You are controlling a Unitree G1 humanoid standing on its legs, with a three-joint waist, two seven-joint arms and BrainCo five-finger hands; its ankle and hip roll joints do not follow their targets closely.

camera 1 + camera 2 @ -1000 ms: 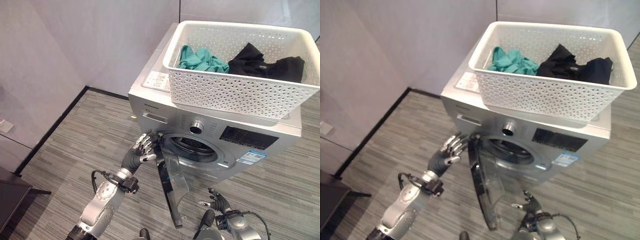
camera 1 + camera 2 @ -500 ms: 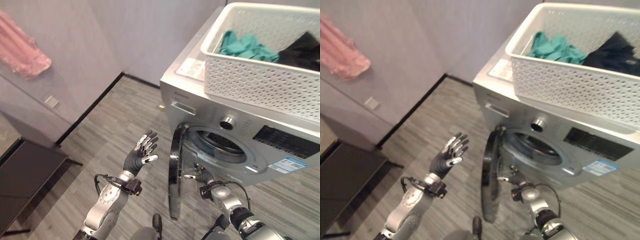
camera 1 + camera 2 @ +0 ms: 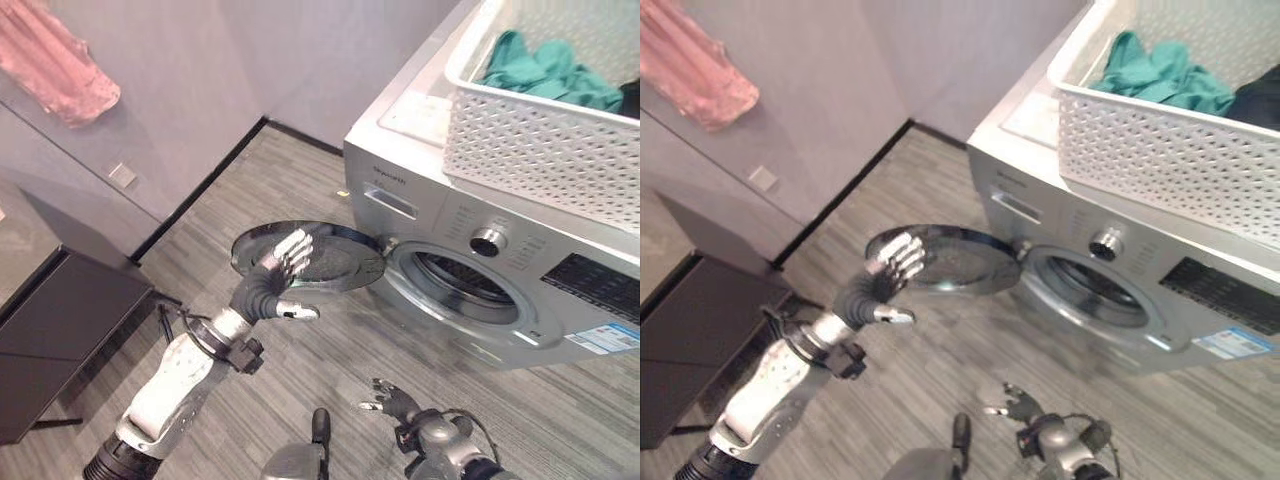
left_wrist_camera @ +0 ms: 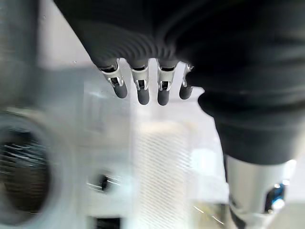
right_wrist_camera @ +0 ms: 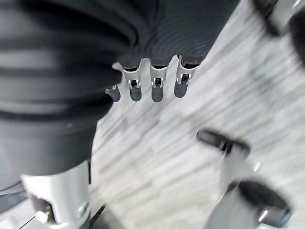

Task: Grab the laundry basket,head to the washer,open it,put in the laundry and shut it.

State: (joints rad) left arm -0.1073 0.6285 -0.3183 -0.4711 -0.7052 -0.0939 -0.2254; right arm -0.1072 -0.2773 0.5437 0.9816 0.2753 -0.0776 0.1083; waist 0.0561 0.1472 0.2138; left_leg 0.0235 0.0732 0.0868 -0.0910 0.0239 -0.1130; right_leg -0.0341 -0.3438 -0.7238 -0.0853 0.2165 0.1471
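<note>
Nearest to us, low at the right, our right hand [image 3: 392, 400] hangs over the grey plank floor [image 3: 300, 190] with its fingers relaxed and spread, holding nothing. Our left hand [image 3: 277, 275] is raised to the left of the washer, fingers straight and apart, thumb out to the side; it sits in front of the washer door [image 3: 330, 255], and we cannot tell whether the fingertips touch the door or merely hover just before it. The door is swung wide open to the left, its round glass face turned upward toward us, hinged at the left edge of the drum opening [image 3: 465, 285], which is dark inside. Above the opening we see the control dial [image 3: 487, 241] and, left of it, the detergent drawer [image 3: 390, 200]. On top of the silver washer [image 3: 400, 160] rests the white perforated laundry basket [image 3: 540, 150], with a teal garment [image 3: 545, 70] lying in it and a dark garment [image 3: 1260, 105] to its right. At the far left, a pink cloth [image 3: 60, 60] hangs against the wall, with a dark cabinet [image 3: 60, 330] standing below it.
</note>
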